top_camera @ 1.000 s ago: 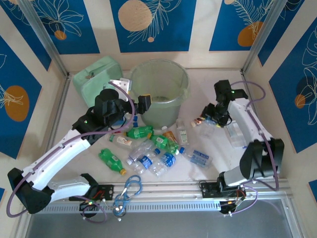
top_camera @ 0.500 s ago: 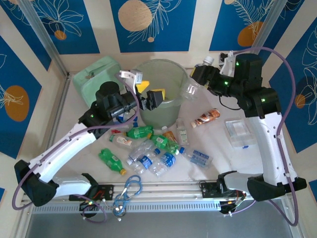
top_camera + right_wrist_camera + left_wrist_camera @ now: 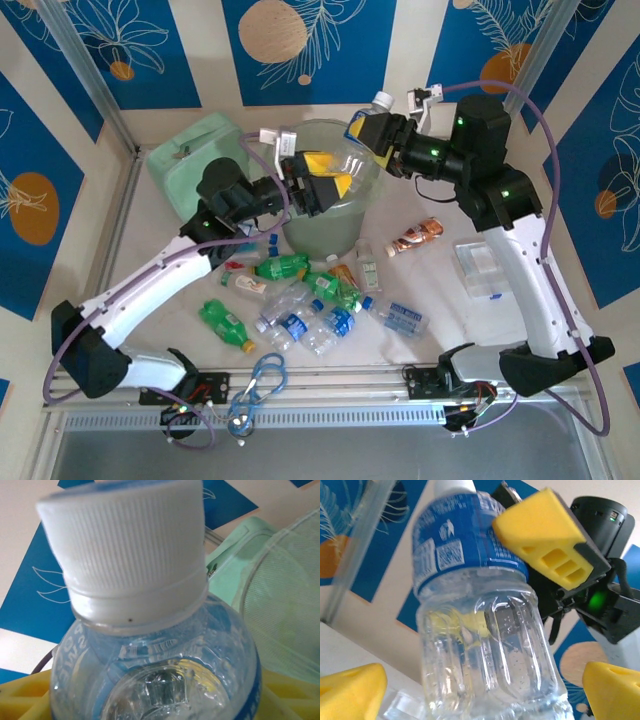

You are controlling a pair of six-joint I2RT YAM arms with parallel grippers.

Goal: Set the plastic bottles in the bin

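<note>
clear ribbed bottle (image 3: 480,645), blue label (image 3: 455,540), white ridged cap (image 3: 127,555).

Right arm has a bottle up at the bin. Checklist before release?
1. Clear blue-labelled plastic bottle held by right gripper: ok, yellow fingers clamp it.
2. Bottle over round translucent pale-green plastic bin: ok, its body hangs over the opening.
3. Drop path free: not ok, left gripper sits below, bottle between its fingers.
4. Left gripper empty: ok, open, gaps beside the bottle.
5. Loose bottles remaining on table: ok, pile in front of bin.
</note>
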